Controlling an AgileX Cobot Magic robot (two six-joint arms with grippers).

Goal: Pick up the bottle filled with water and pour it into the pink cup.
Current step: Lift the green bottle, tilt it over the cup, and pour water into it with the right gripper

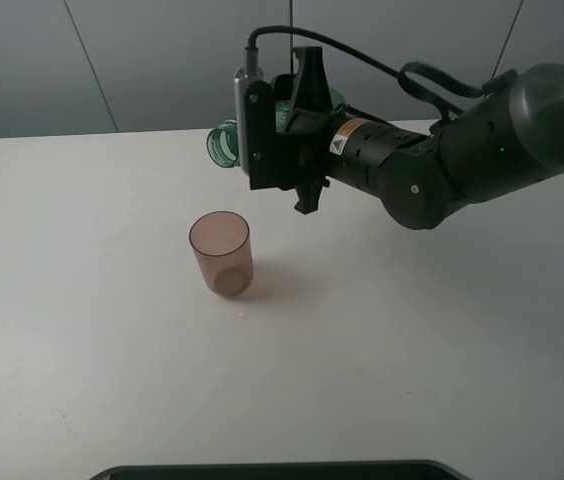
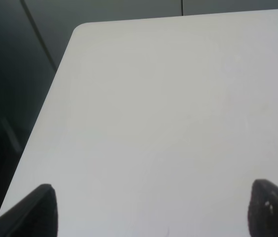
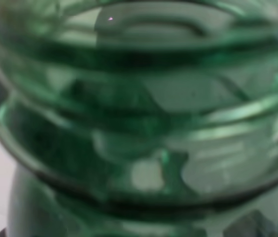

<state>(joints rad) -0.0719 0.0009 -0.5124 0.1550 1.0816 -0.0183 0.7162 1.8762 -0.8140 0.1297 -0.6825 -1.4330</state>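
My right gripper (image 1: 305, 132) is clamped on the near-level bottle (image 1: 224, 143); I should centre its mouth over the pink cup (image 1: 222, 253) below before tipping further.

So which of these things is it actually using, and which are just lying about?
In use: the bottle, gripped by the right claw; the pink cup on the table.
Just there: the left claw, open, holding nothing; a dark edge in front.
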